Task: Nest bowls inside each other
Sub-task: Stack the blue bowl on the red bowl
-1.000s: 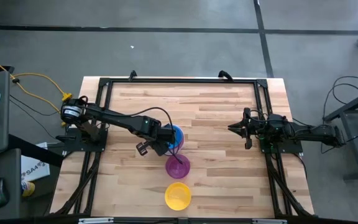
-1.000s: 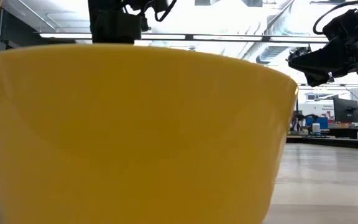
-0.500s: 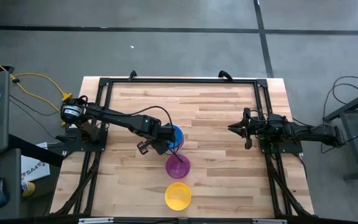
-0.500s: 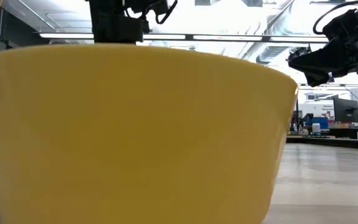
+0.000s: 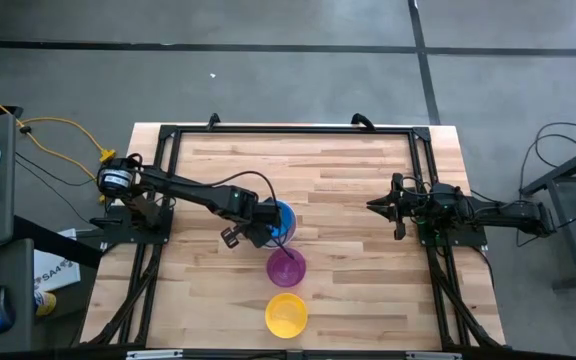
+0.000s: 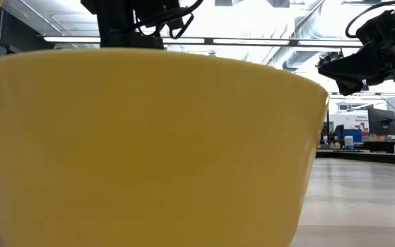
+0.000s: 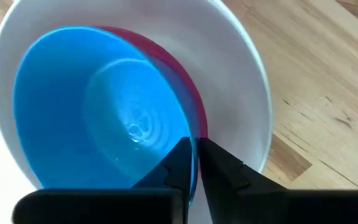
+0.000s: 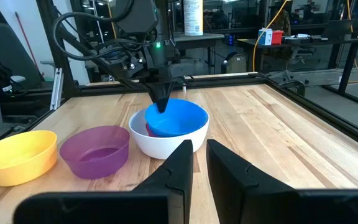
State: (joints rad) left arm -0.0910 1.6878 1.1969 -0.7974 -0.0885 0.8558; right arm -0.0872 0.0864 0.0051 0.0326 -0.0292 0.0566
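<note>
The blue bowl (image 7: 92, 112) sits tilted inside the pink-red bowl (image 7: 188, 87), which lies in the larger white bowl (image 7: 247, 81) at mid-table. My left gripper (image 7: 196, 152) stands over the stack's left side, shut on the blue bowl's rim. The purple bowl (image 5: 286, 266) stands just nearer on the table. The yellow bowl (image 5: 286, 313) is by the near edge and fills the low view. My right gripper (image 5: 373, 206) waits at the right, level, its fingers close together with nothing between them. My left gripper pinches the blue bowl's rim (image 7: 191, 134) on the side toward the table's left, one finger inside the bowl and one outside. The fingers come from above, pointing steeply down. The bowl leans inside the pink-red bowl, its far rim (image 8: 194, 112) higher than the white bowl's rim.
A black frame (image 5: 288, 128) runs around the wooden tabletop. Bare wood lies between the stack and my right gripper and along the far side. In the low view the yellow bowl (image 6: 149, 151) hides the other bowls.
</note>
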